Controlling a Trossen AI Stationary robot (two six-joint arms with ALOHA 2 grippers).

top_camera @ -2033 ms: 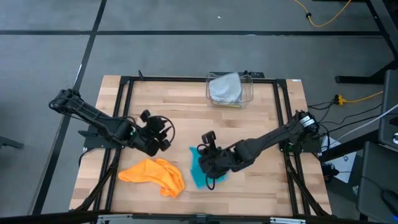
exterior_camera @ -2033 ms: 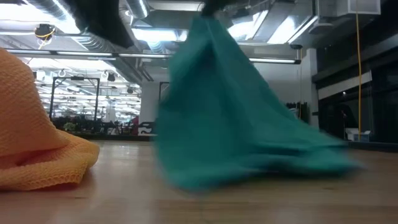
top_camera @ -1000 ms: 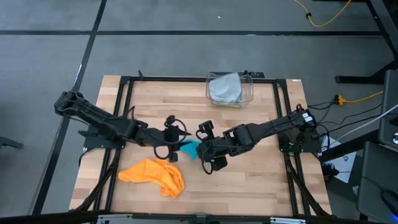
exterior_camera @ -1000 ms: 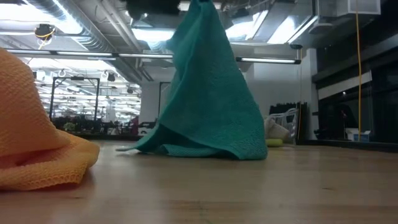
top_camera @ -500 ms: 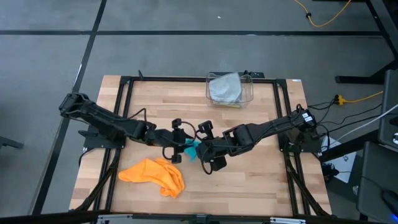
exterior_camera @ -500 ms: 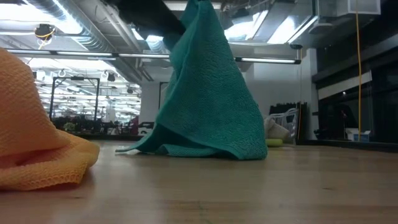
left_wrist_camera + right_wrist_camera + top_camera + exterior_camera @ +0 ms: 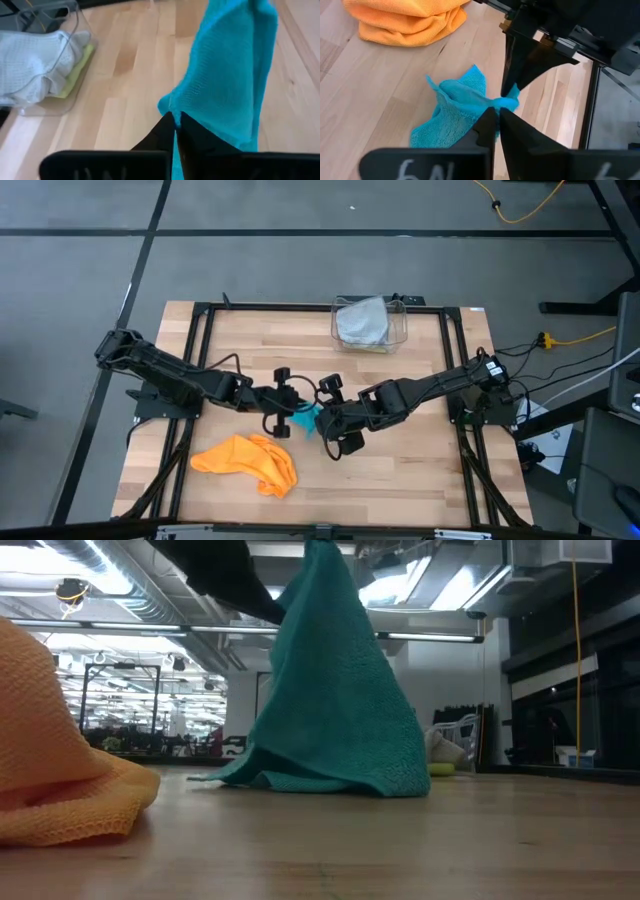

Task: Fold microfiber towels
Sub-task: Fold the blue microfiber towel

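A teal towel (image 7: 335,690) hangs in a tent shape over the middle of the table, with its lower end on the wood. My right gripper (image 7: 495,116) is shut on its top. My left gripper (image 7: 175,122) reaches in from the table's left and is shut on the same towel (image 7: 307,418), close beside the right one. An orange towel (image 7: 248,460) lies crumpled on the table near the front left. A grey towel (image 7: 360,320) lies on a lime green one (image 7: 75,72) in a clear bin. My left gripper pinches an edge of the teal towel (image 7: 169,105) between its two fingers, a little below the towel's top. The fingers come slanting in from the table's left. My right gripper pinches a bunched fold at the towel's top (image 7: 495,102) between its two fingertips, coming from the table's right. The towel hangs below, its lower end (image 7: 330,780) on the table.
The clear plastic bin (image 7: 400,330) stands at the far edge, right of centre. A black frame (image 7: 200,330) runs round the table. Bare wood lies at the front right.
My left gripper has moved toward the table's right, up to the hanging teal towel, and has shut on its edge near the top. The towel's left side now runs straighter up toward that hold. Its lower end has stayed on the table.
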